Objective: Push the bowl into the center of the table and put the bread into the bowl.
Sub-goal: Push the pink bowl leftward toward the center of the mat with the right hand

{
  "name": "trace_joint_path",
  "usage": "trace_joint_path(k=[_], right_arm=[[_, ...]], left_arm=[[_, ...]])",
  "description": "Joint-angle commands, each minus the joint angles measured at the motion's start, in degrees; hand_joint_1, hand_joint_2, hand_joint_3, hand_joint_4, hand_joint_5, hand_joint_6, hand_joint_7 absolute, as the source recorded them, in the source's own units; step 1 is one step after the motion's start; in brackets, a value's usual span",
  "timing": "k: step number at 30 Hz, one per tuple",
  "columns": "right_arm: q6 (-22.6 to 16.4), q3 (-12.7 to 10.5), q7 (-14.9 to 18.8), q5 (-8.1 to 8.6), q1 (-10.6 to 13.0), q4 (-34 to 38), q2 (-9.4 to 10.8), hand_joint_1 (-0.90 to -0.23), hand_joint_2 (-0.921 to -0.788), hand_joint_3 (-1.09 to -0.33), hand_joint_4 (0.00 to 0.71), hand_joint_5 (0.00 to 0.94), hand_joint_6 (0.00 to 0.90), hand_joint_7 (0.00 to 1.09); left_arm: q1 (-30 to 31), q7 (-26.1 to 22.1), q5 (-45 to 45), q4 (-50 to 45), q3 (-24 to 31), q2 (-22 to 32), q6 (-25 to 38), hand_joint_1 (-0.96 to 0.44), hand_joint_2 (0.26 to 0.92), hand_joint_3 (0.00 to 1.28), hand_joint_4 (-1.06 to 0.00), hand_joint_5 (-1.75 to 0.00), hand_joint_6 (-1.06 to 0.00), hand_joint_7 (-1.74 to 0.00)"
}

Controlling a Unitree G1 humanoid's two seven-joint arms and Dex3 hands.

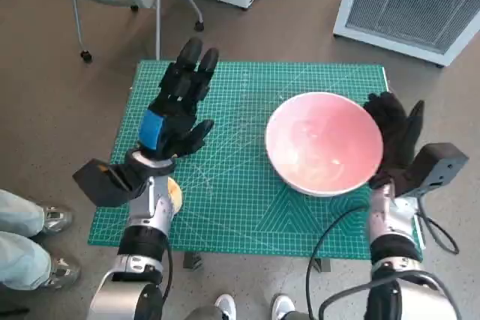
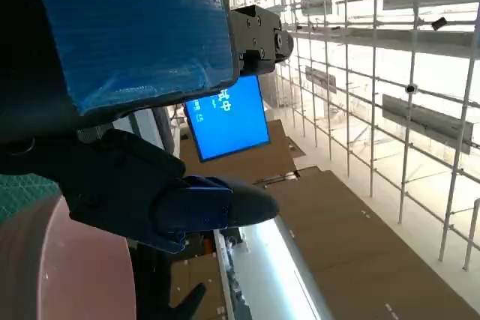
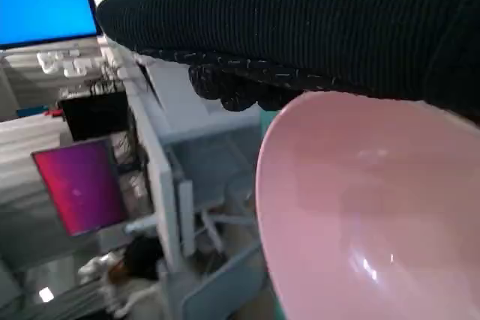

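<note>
The right hand (image 1: 395, 140), fingers spread and holding nothing, rests against the bowl's (image 1: 324, 142) right rim, worktop (image 1: 240, 207) centre lying leftward.

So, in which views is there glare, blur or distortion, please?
Head view: sharp, wide-angle bending at the edges, soft sheen inside the pink bowl. Left wrist view: bright windows wash out the background behind the left hand. Right wrist view: bowl close, small highlights, background soft.
</note>
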Motion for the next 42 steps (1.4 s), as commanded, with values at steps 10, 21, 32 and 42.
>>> trace_joint_path(k=[10,21,32,42], right_arm=[[4.0,-1.1,1.8,0.70,-3.0,1.5,4.3,-0.577,-0.921,-0.914,0.120,0.006,0.099,0.30],[5.8,0.3,0.3,-1.55,-5.4,1.9,6.3,-0.581,-0.921,-0.898,0.132,0.008,0.130,0.27],[7.7,1.1,-0.7,-3.15,-6.5,2.2,7.1,-0.595,-0.921,-0.886,0.164,0.015,0.169,0.27],[7.5,1.1,0.6,-3.09,-7.4,1.6,5.4,-0.594,-0.921,-0.877,0.172,0.012,0.173,0.25]], left_arm=[[3.3,0.8,-0.1,-4.7,0.8,1.9,-0.4,-0.68,0.921,0.37,-0.10,-0.01,-0.14,-0.07],[6.0,2.6,0.4,-8.1,0.8,3.2,-0.1,-0.68,0.921,0.36,-0.10,-0.01,-0.14,-0.06],[7.5,4.8,1.5,-9.3,0.5,3.8,-0.5,-0.67,0.921,0.39,-0.09,0.00,-0.15,-0.05],[8.1,6.1,1.9,-10.1,-0.2,3.6,-0.6,-0.67,0.921,0.39,-0.08,0.00,-0.15,-0.04]])
